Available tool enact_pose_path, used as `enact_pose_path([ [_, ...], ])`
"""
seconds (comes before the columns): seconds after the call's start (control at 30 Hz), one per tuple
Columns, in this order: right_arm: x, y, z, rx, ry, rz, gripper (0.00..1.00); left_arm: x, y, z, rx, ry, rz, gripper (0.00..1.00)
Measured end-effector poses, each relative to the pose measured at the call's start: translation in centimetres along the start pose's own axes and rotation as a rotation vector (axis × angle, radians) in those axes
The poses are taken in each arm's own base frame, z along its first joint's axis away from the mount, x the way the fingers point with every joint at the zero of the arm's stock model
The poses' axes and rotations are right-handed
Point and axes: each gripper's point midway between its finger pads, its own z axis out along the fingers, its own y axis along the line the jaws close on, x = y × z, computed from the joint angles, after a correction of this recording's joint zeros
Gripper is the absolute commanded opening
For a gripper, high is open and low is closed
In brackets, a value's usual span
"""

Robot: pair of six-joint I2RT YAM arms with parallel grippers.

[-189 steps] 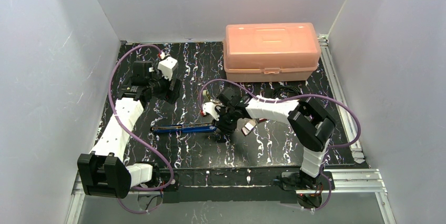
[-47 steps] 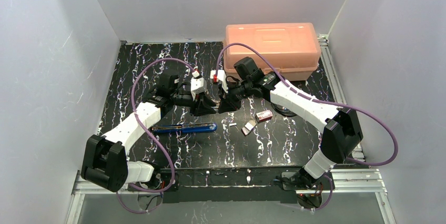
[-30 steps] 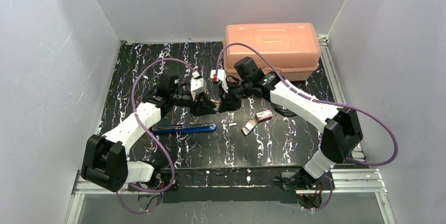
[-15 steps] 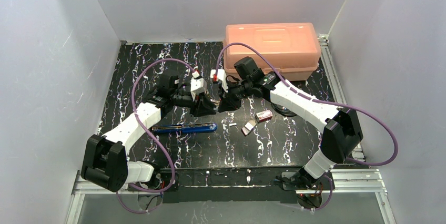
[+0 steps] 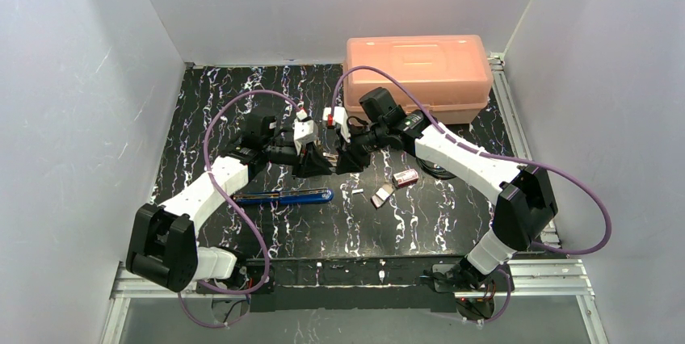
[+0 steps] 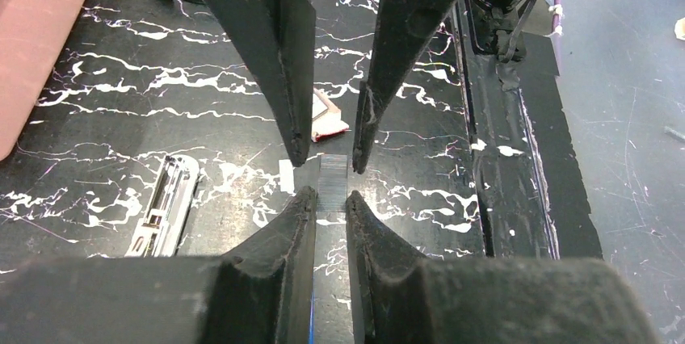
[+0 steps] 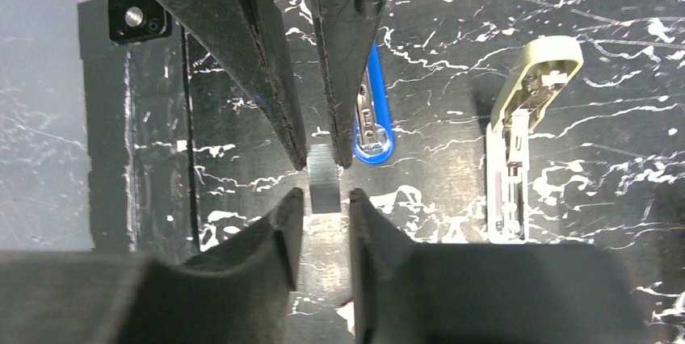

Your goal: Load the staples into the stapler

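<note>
- The black marbled table (image 5: 404, 231) lies well below both pincers, which meet tip to tip in the air above its middle.
- The salmon storage box (image 5: 418, 77) sits behind the right pincer (image 7: 326, 196), apart from it and out of the work.
- The blue stapler (image 5: 283, 196) appears opened out flat on the table, below the left pincer (image 6: 329, 196) and a little toward the arm bases.
- The red staple box (image 5: 405, 176) and its pale tray (image 5: 381, 195) lie on the table below the right pincer, on its outer side.
- The strip of staples (image 7: 325, 174) bridges the two sets of tips, one end in each.
- The left pincer is narrowed to the strip's width, its fingers pressing both long sides, so it has hold.
- The right pincer stands a sliver wider than the strip, with thin gaps either side, and seems to grip nothing.
- This looks like a handover to the left pincer. The squeeze should be firm before the right pincer clears.
- The right pincer should back off straight along the strip, never sideways, lest the strip twist or snap.
- The left pincer should keep the strip level, then lower it lengthwise into the stapler's channel.
</note>
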Motion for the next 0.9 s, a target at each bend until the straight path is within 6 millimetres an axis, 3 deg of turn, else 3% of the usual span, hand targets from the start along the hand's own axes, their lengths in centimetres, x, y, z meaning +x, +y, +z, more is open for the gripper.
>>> enact_pose_path([
  [0.17,0.0,-0.2,-0.1,0.006,-0.002,-0.005,0.6,0.5,0.0,-0.1,-0.004,0.019,0.004,0.0],
  [0.47,0.9,-1.8,-3.1,0.089,-0.024,-0.026,0.61,4.1,0.5,-1.5,-0.047,0.147,0.066,0.0],
  [0.63,4.1,-3.1,-4.0,0.138,0.0,-0.005,0.61,6.3,2.0,-2.6,-0.085,0.221,0.115,0.0],
  [0.77,7.7,-3.9,-4.1,0.16,0.05,0.028,0.6,8.3,2.7,-2.9,-0.081,0.279,0.134,0.0],
  [0.9,9.5,-4.2,-4.2,0.168,0.073,0.034,0.6,9.4,2.8,-2.8,-0.056,0.308,0.157,0.0],
])
